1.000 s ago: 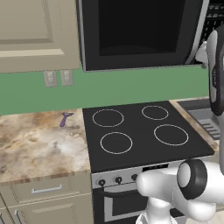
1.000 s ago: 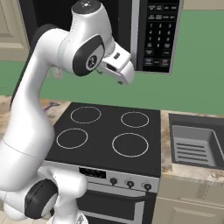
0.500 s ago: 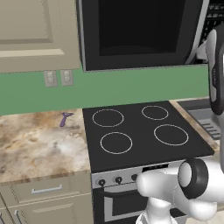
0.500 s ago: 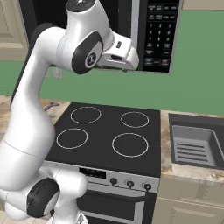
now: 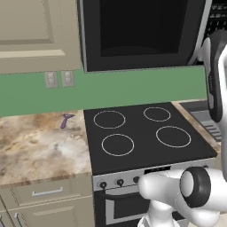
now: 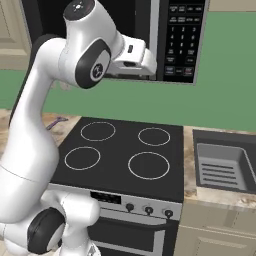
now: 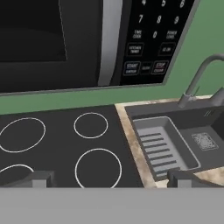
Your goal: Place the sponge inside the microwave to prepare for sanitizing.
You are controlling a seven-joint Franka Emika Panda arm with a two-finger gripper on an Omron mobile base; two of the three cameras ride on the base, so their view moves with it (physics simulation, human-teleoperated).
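On the far left, a small purple object (image 5: 66, 120) lies on the mottled tan stone counter (image 5: 40, 146) near the green back wall; its shape is hard to make out. To its right sits the black glass stovetop with four white ring burners (image 6: 125, 155). Above it hangs the large black box microwave with silver trim (image 5: 142, 33), its top cut off by the frame. Its door looks dark and seems to be shut, and the inside cannot be read. The keypad strip (image 7: 151, 39) runs down its right side. The white arm's two-finger gripper (image 7: 111, 178) is held up in front of the microwave, its dark fingertips (image 7: 37, 178) spread wide apart with nothing between them. Farthest right, a dark grey ribbed sink basin (image 7: 164, 146) sits under a curved grey faucet (image 7: 199, 78).
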